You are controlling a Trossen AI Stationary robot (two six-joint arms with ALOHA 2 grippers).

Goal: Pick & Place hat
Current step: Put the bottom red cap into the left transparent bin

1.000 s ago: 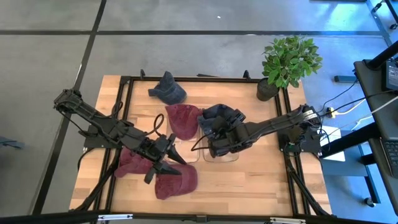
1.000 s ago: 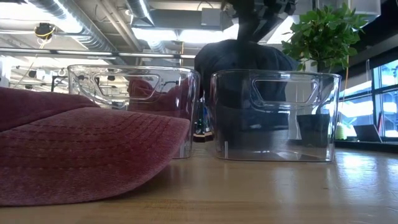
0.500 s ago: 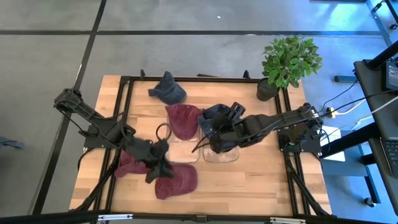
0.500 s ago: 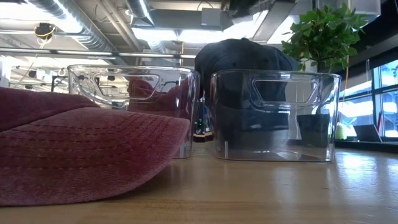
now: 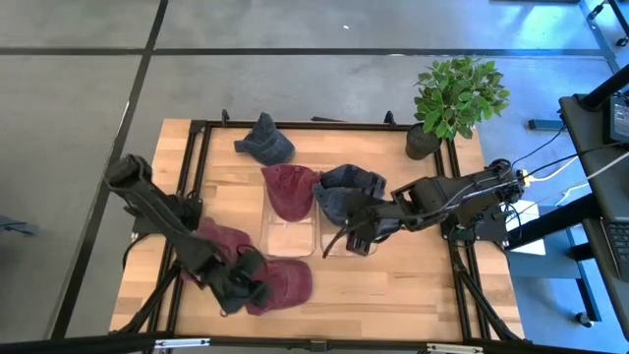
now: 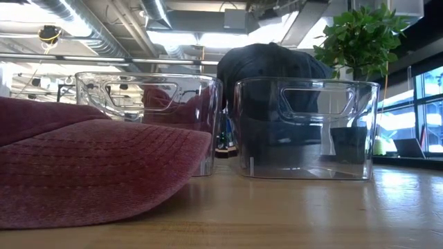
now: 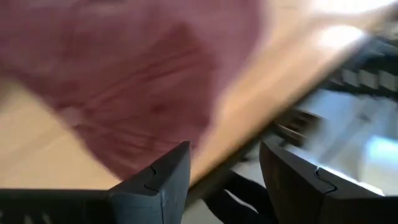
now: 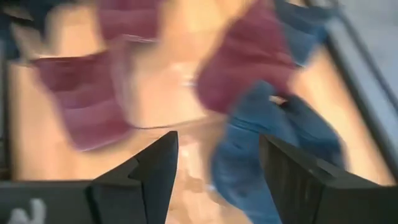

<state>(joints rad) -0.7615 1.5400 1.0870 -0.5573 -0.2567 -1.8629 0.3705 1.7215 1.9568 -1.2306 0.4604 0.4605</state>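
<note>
Here the blue hat (image 5: 339, 187) drapes over the right bin's (image 5: 356, 243) far rim.

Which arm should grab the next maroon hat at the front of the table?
Left. The left gripper, open, hovers right by the maroon hat, while the right gripper, open and empty, sits over the clear bins.

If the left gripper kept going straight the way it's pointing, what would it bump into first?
Probably the maroon hat at the table's front edge. The left gripper is open and aimed at it, though how far off it is stays unclear.
</note>
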